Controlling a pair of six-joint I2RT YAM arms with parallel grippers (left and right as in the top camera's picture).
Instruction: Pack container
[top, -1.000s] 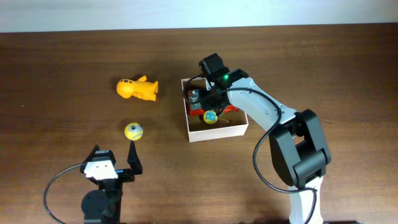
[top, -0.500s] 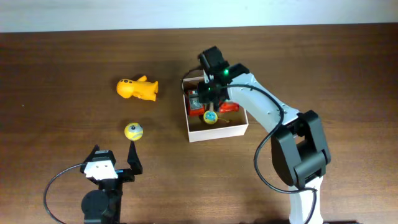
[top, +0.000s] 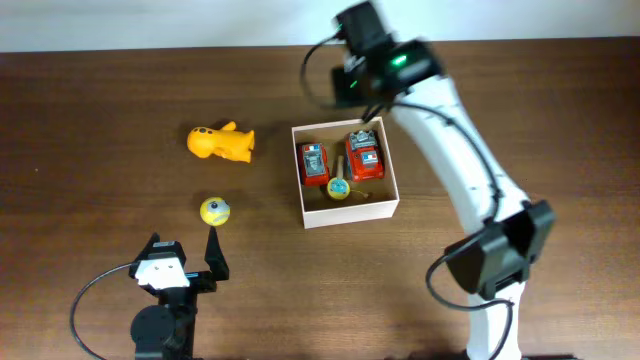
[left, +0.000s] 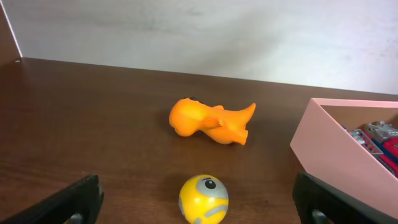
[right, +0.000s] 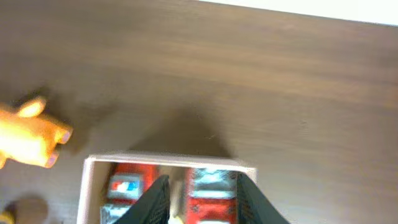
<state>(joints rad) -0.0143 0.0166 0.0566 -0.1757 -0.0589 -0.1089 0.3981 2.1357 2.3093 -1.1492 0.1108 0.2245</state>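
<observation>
Orange plastic is the bigger job left: the orange toy (top: 222, 142) lies on the counter (top: 100, 100) to the left of the container (top: 350, 212), apart from its white wall, long axis running left to right. A yellow ball (top: 214, 210) sits closer to me, just ahead of my left pincer (top: 184, 248), whose fingers stand wide apart with nothing between them. My right pincer (right: 201, 180) hangs above the container's far wall, fingers parted and empty, with the orange toy off to its left. The container sits mid-counter and holds two red cars (top: 363, 155) side by side and a small round yellow toy (top: 339, 187) toward the front wall. I judge the ball is my left arm's pick, lying straight in front of it. The orange toy would want a grip across its narrow body, fingers closing front to back.
</observation>
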